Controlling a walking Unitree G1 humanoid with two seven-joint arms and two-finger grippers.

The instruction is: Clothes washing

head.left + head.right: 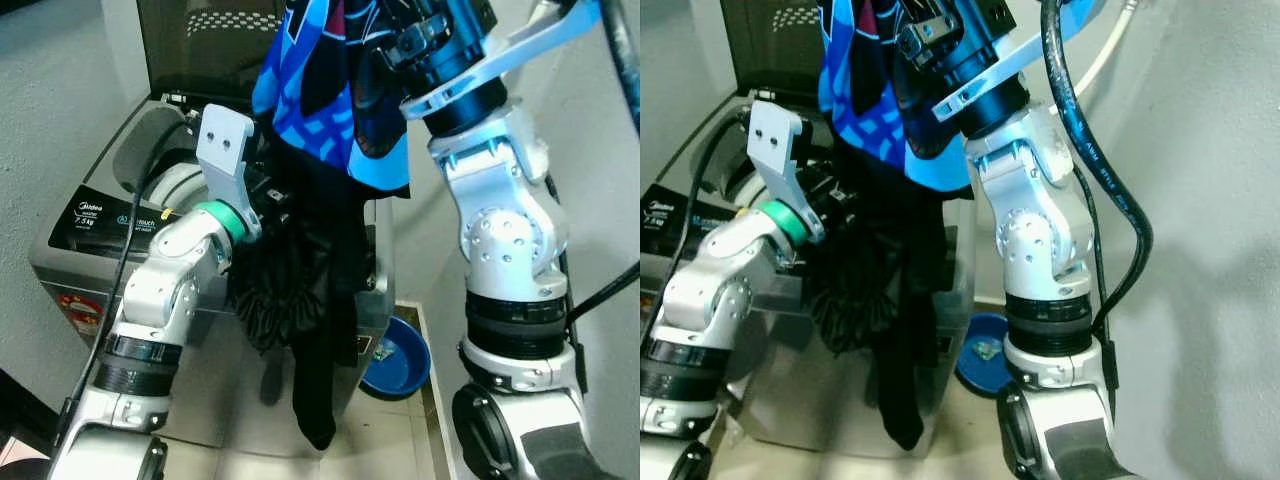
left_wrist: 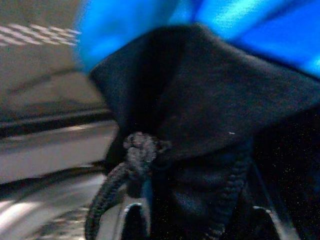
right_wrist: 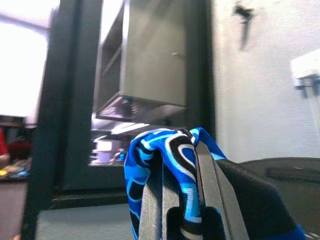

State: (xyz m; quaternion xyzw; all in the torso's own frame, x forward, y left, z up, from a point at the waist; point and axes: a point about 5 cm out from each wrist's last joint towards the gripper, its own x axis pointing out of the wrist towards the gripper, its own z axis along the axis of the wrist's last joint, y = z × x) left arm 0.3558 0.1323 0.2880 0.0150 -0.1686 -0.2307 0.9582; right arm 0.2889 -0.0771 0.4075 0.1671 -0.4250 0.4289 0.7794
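- Right hand [image 3: 177, 200] was raised high above the washer [image 1: 95, 235], clenched on a fold of the blue shirt [image 1: 320, 110]; the wrist view showed blue patterned cloth pinched between its two fingers [image 3: 210, 190].
- Judged reason for the high hold: lifting lets the hanging clothes clear the washer rim before being lowered into the tub.
- Left hand [image 1: 262, 205] sat lower, at the near left, pressed into the black garment [image 1: 300, 290]. A black drawstring knot [image 2: 142, 150] lay just in front of it. Grip state: cannot tell, fingers buried in cloth.
- Judged role of the left hand: gathering the dangling black cloth, which hung down the washer's front towards the floor.
- Washer lid [image 1: 205, 45] stood open at the far side.
- Blue basin [image 1: 405, 360] lay on the floor to the right of the washer.
- Count: two garments (one blue, one black; possibly more bunched together), one washer, one basin, two hands.
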